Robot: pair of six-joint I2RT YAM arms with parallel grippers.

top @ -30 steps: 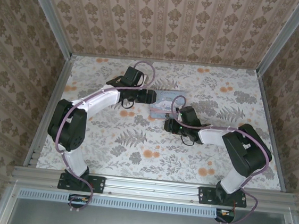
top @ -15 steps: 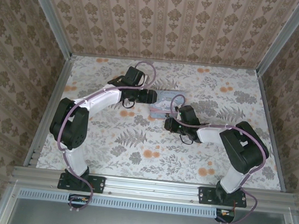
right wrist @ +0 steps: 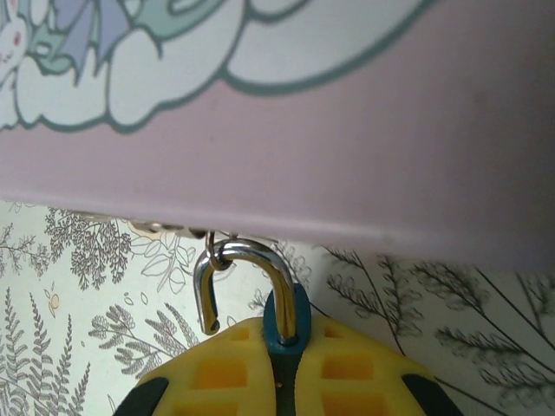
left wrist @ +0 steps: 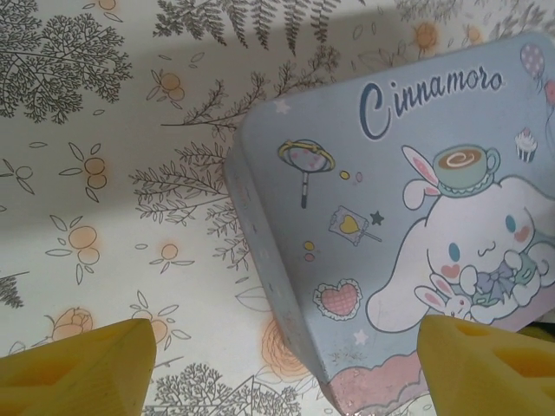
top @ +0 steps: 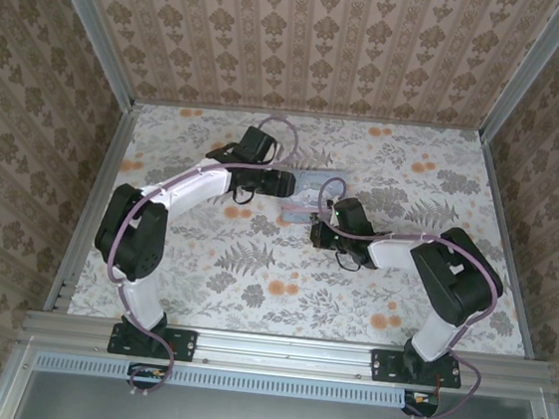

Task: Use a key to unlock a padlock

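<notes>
From above, both arms bend inward over the flowery desk [top: 253, 267] toward the pastel blue-pink cartoon tin box [top: 306, 200]. Left wrist: the left end effector [left wrist: 286, 373] is spread wide and empty, near the tin. Right wrist: the right end effector [right wrist: 286, 381] pinches the tiny bluish-green padlock [right wrist: 286, 322], maybe hooked onto the tin.

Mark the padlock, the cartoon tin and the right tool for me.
padlock [right wrist: 287, 317]: right wrist view, on its bluish-green body.
cartoon tin [left wrist: 390, 234]: left wrist view, on the printed lid.
right tool [right wrist: 286, 360]: right wrist view, between the yellow fingertips.
</notes>
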